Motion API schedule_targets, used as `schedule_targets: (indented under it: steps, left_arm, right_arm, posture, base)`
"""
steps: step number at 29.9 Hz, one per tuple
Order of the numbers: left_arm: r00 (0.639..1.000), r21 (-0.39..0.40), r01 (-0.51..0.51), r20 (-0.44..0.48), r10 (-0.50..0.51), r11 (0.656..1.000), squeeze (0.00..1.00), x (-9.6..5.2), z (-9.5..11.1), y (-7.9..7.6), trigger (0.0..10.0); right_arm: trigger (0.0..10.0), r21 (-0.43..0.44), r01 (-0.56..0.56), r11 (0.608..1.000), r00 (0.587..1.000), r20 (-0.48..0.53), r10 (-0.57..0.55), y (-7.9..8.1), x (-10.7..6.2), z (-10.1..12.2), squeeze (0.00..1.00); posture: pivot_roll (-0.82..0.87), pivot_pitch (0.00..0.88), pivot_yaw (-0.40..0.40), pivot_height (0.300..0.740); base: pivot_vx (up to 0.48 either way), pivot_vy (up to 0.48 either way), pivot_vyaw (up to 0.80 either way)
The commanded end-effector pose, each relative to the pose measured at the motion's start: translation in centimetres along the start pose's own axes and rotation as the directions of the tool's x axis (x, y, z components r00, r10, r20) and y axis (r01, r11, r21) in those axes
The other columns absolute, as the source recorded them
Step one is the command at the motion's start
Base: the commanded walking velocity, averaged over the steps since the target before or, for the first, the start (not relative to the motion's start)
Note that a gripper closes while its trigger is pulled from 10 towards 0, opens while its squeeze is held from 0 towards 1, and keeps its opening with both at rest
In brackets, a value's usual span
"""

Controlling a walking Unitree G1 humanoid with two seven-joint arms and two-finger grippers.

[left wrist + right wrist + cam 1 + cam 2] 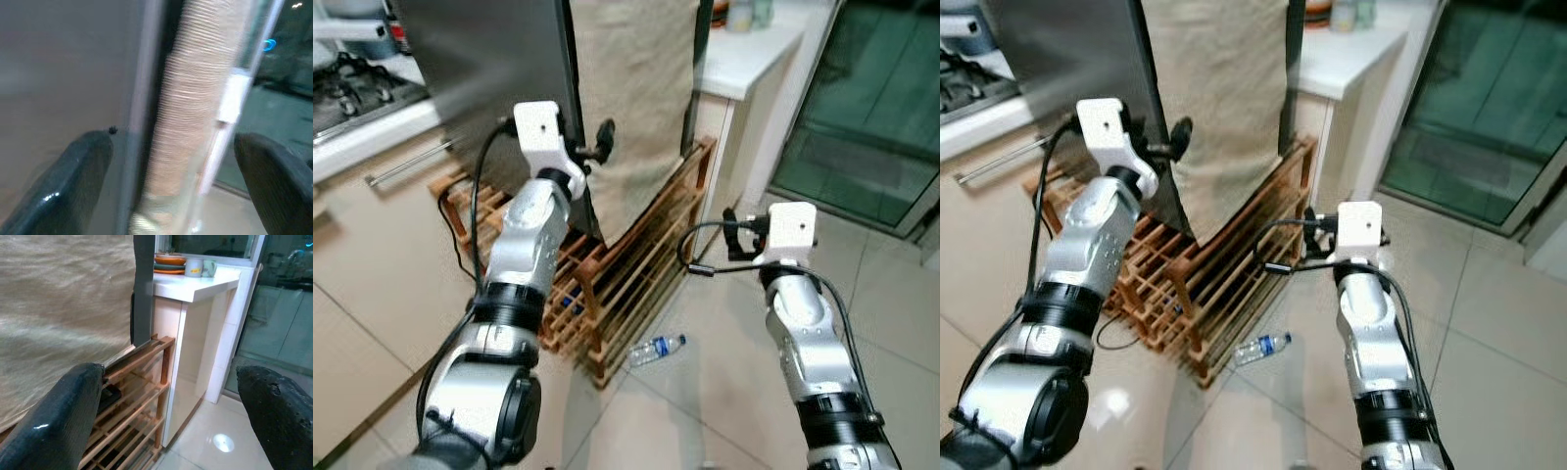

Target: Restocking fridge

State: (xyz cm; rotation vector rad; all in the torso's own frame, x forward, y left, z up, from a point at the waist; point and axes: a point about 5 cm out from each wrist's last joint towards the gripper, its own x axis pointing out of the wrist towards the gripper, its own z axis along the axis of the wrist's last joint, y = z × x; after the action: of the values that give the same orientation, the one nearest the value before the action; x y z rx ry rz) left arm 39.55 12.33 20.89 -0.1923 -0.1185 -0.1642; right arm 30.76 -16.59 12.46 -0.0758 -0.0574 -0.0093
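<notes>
Left pincer (604, 140) sits raised at the edge of the fridge door (489, 69), fingers apart — in its wrist view they straddle the door's edge and the beige cloth (636, 88) beside it. Right pincer (732, 235) hovers lower, fingers apart, empty, near the wooden rack (636, 274). Water bottle (656, 349) lies on the floor tiles just beside the rack's corner. Judgement: hook the door edge squarely before pulling — keep the cloth out of the grip. The swing should clear the rack; the bottle can wait.
</notes>
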Motion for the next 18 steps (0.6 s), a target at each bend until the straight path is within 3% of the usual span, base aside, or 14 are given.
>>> schedule_targets:
  steps: [1,9,10,18]
  left_arm:
    - [0.998,0.011,-0.065,0.012,0.065,0.998,0.00,0.2,0.5,1.4,10.0]
    - [0.999,-0.004,-0.015,0.029,0.015,1.000,0.00,0.6,0.7,0.7,10.0]
    - [0.999,-0.020,0.013,0.041,-0.013,1.000,0.00,0.7,0.8,0.1,10.0]
    - [0.995,-0.028,0.088,0.056,-0.086,0.996,0.00,0.7,0.8,-1.4,10.0]
  right_arm:
    - [10.0,0.014,-0.006,1.000,1.000,-0.009,0.006,0.0,-0.8,0.0,0.00]
    - [10.0,0.009,0.003,1.000,0.999,-0.050,-0.002,-0.4,-3.0,-0.9,0.00]
    - [10.0,0.005,0.009,1.000,0.998,-0.061,-0.009,-0.7,-3.5,-1.0,0.00]
    - [10.0,0.002,0.026,1.000,0.997,-0.078,-0.025,-1.0,-4.1,-0.9,0.00]
  posture:
    - [-0.11,0.000,0.074,0.740]
    - [-0.14,0.042,0.083,0.740]
    - [-0.14,0.056,0.086,0.740]
    - [-0.14,0.078,0.089,0.740]
  base:
    - [0.000,0.000,0.00]
    - [0.000,0.000,0.00]
    - [0.000,0.000,0.00]
    - [0.000,0.000,0.00]
